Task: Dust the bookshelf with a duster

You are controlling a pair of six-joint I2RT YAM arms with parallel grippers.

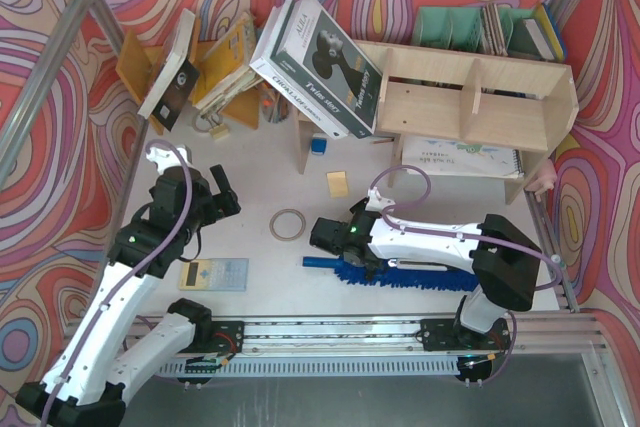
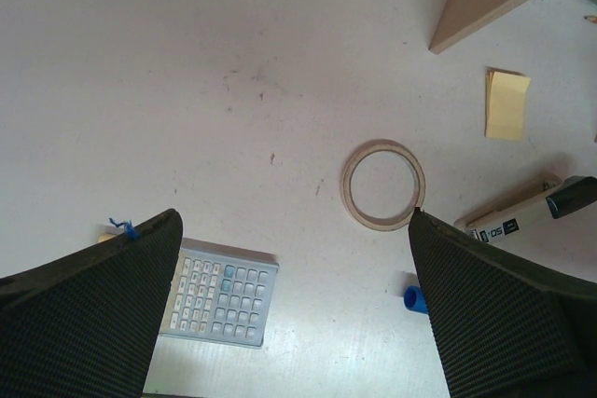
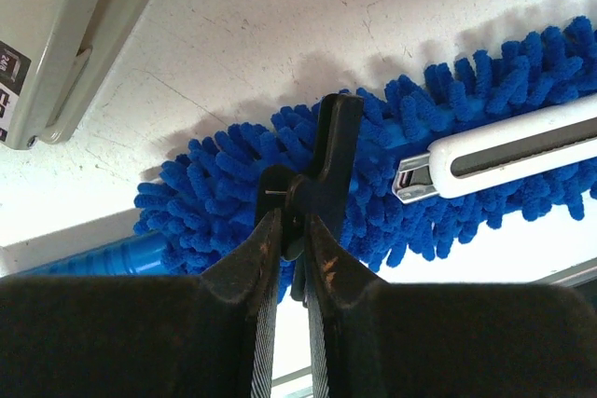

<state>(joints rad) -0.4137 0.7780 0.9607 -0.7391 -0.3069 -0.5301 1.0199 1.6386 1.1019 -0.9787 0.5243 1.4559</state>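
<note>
Since our right tool [image 3: 291,210] is pinched shut on only a thin black piece [image 3: 336,137] at the duster [image 3: 215,193]'s handle end, we risk lifting off without it.

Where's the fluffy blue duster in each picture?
Top: the duster lies low, right of centre.
Left wrist: only a blue tip, probably its handle, by one of the left fingers.
Right wrist: it fills the middle, behind the right fingers.
Shared: the tape ring, left of the duster from the top and above the tip in the left wrist; the right wrist misses it.
</note>
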